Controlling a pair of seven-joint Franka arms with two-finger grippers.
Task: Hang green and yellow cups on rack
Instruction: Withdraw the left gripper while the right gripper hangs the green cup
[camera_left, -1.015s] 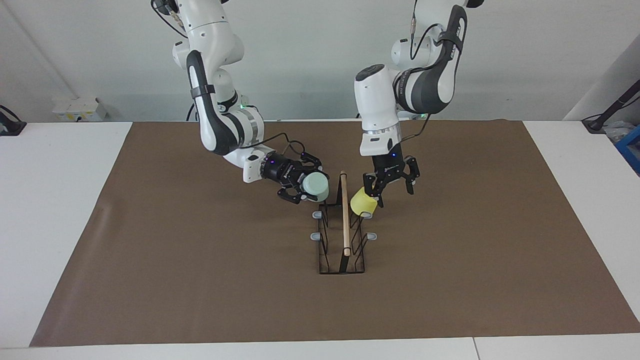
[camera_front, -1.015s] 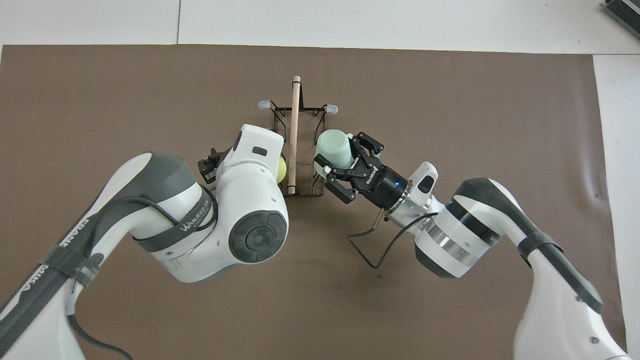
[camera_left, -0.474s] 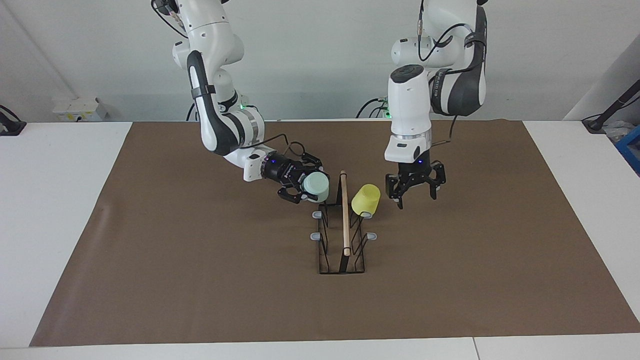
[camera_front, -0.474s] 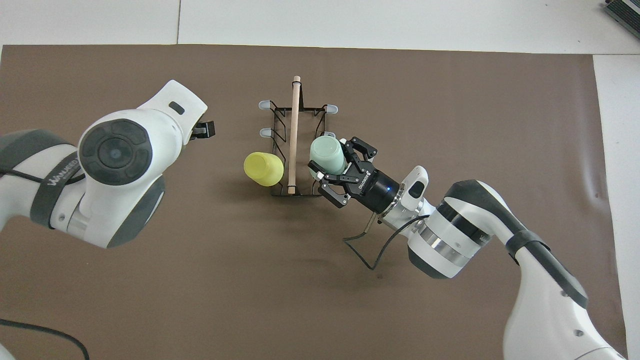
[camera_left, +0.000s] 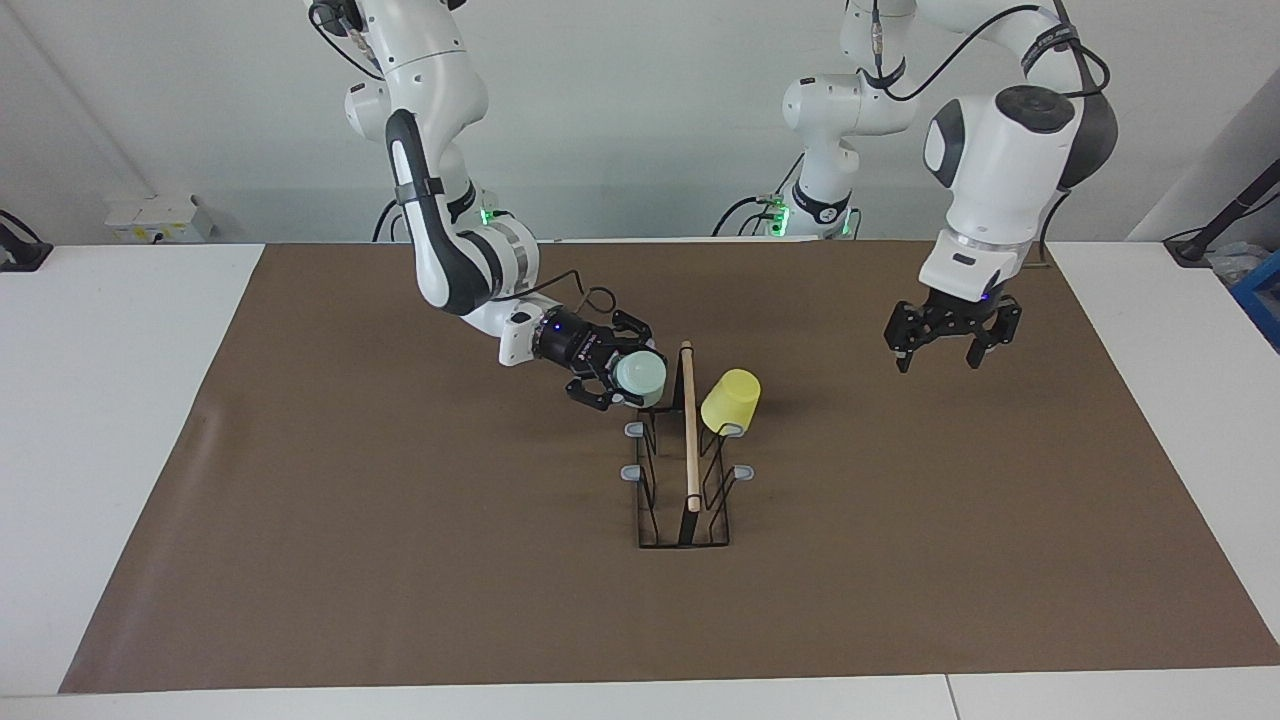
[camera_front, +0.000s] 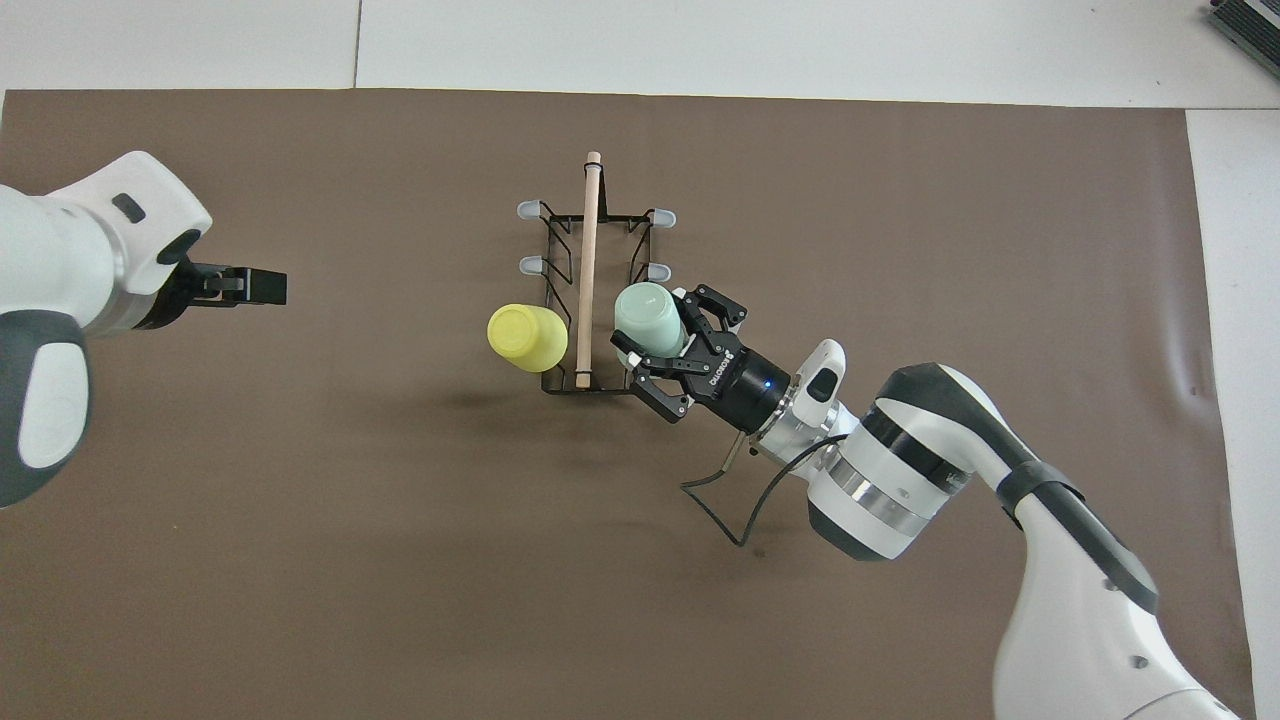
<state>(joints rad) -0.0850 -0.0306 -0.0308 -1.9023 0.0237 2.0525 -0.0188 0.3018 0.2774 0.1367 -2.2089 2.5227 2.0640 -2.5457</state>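
Observation:
The black wire rack (camera_left: 690, 500) (camera_front: 560, 235) with its wooden rod (camera_left: 689, 430) stands mid-table. The yellow cup (camera_left: 730, 400) (camera_front: 527, 336) hangs tilted on the prong nearest the robots, on the left arm's side, with nothing holding it. My right gripper (camera_left: 625, 368) (camera_front: 662, 335) is shut on the mint green cup (camera_left: 640, 375) (camera_front: 648, 315). It holds the cup against the rack's other side, at the prong nearest the robots, which the cup hides. My left gripper (camera_left: 938, 360) (camera_front: 245, 287) is open and empty, raised over the mat toward the left arm's end.
A brown mat (camera_left: 400, 560) covers the table's middle, with white table (camera_left: 100, 400) at both ends. Several grey prong tips (camera_left: 635, 430) stand free on the rack. A black cable (camera_front: 740, 500) loops from the right wrist.
My left gripper drew back from the yellow cup, which stays on its prong, and swung away toward the left arm's end. My right gripper edged the green cup closer to the rack.

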